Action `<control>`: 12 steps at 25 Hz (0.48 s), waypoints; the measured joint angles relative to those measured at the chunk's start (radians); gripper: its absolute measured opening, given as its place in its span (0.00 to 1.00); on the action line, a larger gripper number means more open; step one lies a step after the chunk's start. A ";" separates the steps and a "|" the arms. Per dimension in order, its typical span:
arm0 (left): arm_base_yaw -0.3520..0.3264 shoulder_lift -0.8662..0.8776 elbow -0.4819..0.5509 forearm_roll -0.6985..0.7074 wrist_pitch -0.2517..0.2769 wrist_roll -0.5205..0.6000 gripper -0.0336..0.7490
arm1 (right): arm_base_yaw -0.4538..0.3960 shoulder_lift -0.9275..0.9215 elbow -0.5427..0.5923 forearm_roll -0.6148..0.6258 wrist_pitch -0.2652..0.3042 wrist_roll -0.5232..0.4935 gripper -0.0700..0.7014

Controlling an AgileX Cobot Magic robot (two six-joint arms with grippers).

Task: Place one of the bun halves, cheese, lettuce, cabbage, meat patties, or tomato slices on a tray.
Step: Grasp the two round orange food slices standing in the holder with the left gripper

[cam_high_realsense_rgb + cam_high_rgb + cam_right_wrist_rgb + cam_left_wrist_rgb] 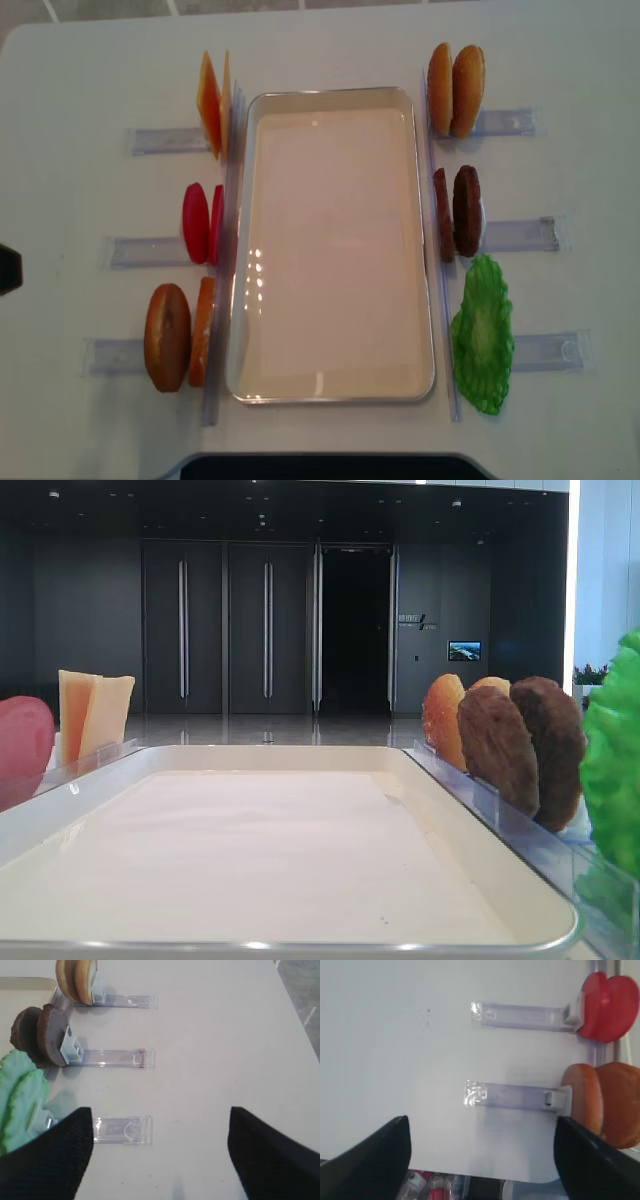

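White tabletop (pixel 330 50). Large cream-white rectangular tray (pixel 332 392) lies at its centre, nothing on it. Clear plastic holders (pixel 510 235) flank both long sides. To its left stand pale orange square cheese slices (pixel 212 105), pinkish-red round tomato slices (pixel 200 222) and golden-brown round bun halves (pixel 178 335). To its right stand two more buns, dark brown rough meat patties (pixel 458 212) and green leafy lettuce (pixel 482 335). Left gripper (pixel 480 1160): black fingers spread wide, holding nothing. Right gripper (pixel 160 1152): likewise spread, holding nothing.
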 joint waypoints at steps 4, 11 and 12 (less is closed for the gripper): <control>0.000 0.139 -0.007 0.053 0.003 -0.056 0.93 | 0.000 0.000 0.000 0.000 0.000 0.000 0.81; 0.000 0.265 -0.008 0.066 0.000 -0.083 0.93 | 0.000 0.000 0.000 0.000 0.000 0.000 0.81; 0.000 0.268 -0.008 0.066 -0.002 -0.084 0.93 | 0.000 0.000 0.000 0.000 0.000 0.000 0.81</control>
